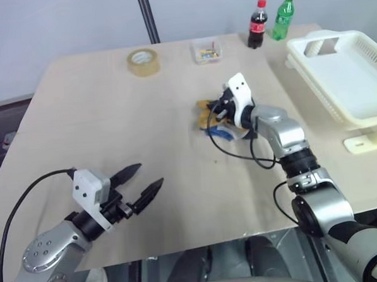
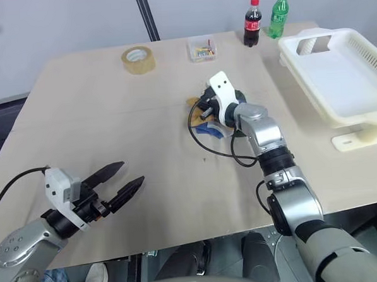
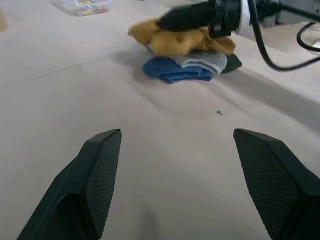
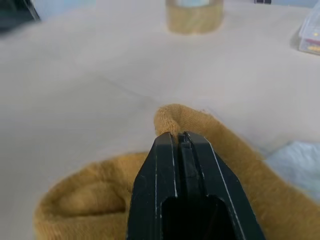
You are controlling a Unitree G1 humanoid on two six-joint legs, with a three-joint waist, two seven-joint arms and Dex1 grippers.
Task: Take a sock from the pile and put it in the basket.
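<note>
With the sock [image 4: 210, 145] pinched at a fold, my right tool [image 4: 181, 142] is clenched on mustard knit, jaws pressed flat together. Sock sits on top of the pile [image 3: 192, 57], mid-counter, over the grey sock [image 3: 202, 60] and blue sock [image 3: 170, 70]; a dark green one peeks out at the far edge. Basket [image 1: 346, 69] is off to the right at the counter [image 1: 111, 120] edge, well apart from the pile, bare surface between them. Behind the pile: tape roll [image 1: 143, 61], small clear box [image 1: 206, 51], cola bottle [image 1: 257, 24], green bottle [image 1: 283, 15]. I see my left tool [image 1: 143, 184] near the front-left, released, fingers spread wide, above bare counter.
</note>
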